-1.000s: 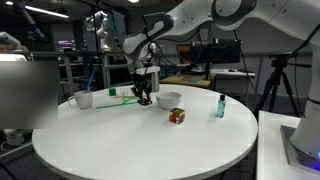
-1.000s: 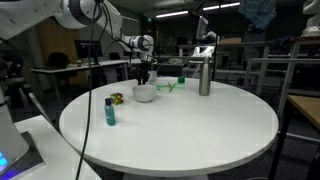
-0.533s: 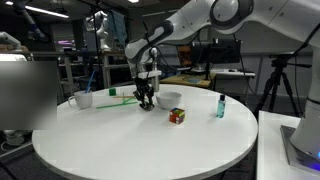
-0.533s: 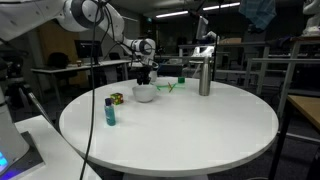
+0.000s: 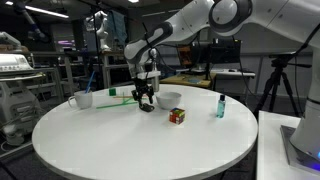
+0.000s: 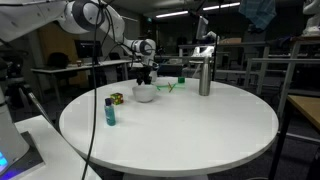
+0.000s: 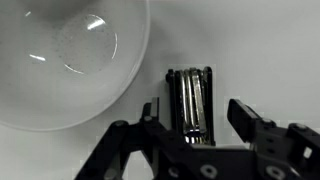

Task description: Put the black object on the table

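The black object (image 7: 190,98) is a small folded tool with shiny metal bars. In the wrist view it lies flat on the white table (image 7: 265,50), just beside the white bowl (image 7: 60,55). My gripper (image 7: 197,110) is open and straddles it, with a gap on each side between the fingers (image 7: 245,115) and the object. In both exterior views the gripper (image 5: 146,98) (image 6: 146,81) hangs low over the table (image 5: 140,145) next to the bowl (image 5: 169,98) (image 6: 145,94), and in the first the black object shows just below its fingers, while in the second the bowl hides it.
A multicoloured cube (image 5: 177,116) (image 6: 116,98) and a teal bottle (image 5: 221,106) (image 6: 110,111) stand nearby. A white mug (image 5: 84,99) and a green item (image 6: 168,86) sit further back. A tall metal bottle (image 6: 204,77) stands near the table's far edge.
The jaws have opened and let go of the black object, which now rests on the table. The arm has barely moved.
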Available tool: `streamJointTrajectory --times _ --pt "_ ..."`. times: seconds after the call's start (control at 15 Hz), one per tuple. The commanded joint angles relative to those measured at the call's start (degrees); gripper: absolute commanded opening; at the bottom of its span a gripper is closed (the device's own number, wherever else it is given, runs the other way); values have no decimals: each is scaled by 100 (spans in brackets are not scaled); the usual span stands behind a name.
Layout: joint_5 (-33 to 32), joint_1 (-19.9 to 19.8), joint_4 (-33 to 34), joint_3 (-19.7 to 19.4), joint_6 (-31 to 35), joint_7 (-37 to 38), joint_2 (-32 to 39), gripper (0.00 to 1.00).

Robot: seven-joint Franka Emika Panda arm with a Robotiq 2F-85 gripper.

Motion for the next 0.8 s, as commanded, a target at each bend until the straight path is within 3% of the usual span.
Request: streamJointTrajectory --times 0.0,0.73 --pt "29 -56 429 44 -259 -96 160 100" --pt "155 -190 635 -85 -1487 335 -758 100"
